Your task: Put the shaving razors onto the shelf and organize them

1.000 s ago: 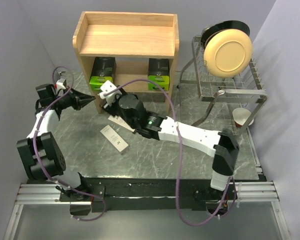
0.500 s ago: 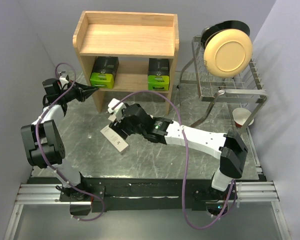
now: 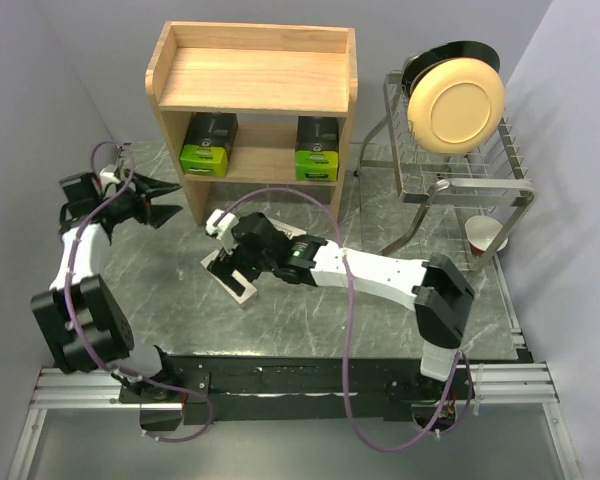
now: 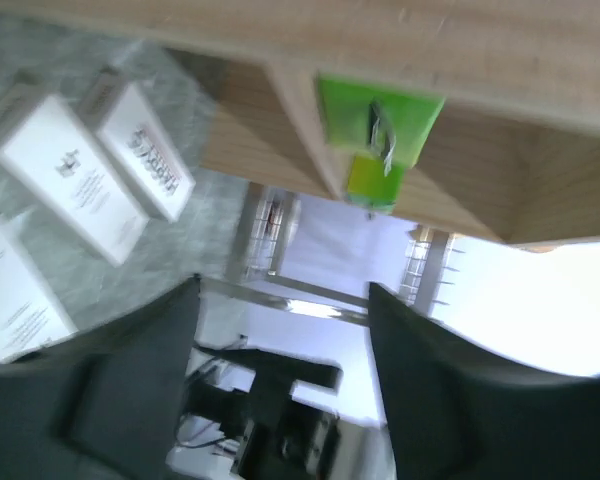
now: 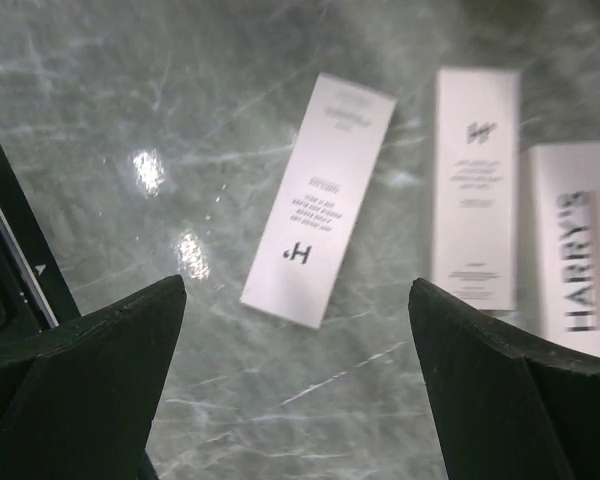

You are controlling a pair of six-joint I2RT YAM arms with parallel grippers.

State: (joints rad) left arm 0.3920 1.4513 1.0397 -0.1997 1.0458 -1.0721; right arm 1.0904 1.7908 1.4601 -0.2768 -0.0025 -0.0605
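The wooden shelf [image 3: 250, 75] stands at the back, with two black-and-green razor packs [image 3: 205, 145] [image 3: 318, 150] on its lower tier. Three slim white razor boxes [image 5: 320, 200] [image 5: 475, 200] [image 5: 578, 250] lie flat on the marble. My right gripper [image 3: 228, 268] [image 5: 295, 290] hovers open over the nearest, angled white box [image 3: 238, 287], touching nothing. The right arm hides most of the other two in the top view. My left gripper [image 3: 178, 201] [image 4: 280, 295] is open and empty, left of the shelf's side panel, facing a green pack [image 4: 380, 140] and the white boxes [image 4: 65, 175].
A wire dish rack [image 3: 460, 170] holding a cream plate [image 3: 455, 100] stands to the right of the shelf, with a small cup [image 3: 485, 235] below it. The black rail [image 3: 300, 375] runs along the table's near edge. A grey wall closes the left side.
The left gripper went from shut to open and stayed by the shelf side. The right gripper swung toward the near side over the lone white box and spread wider.
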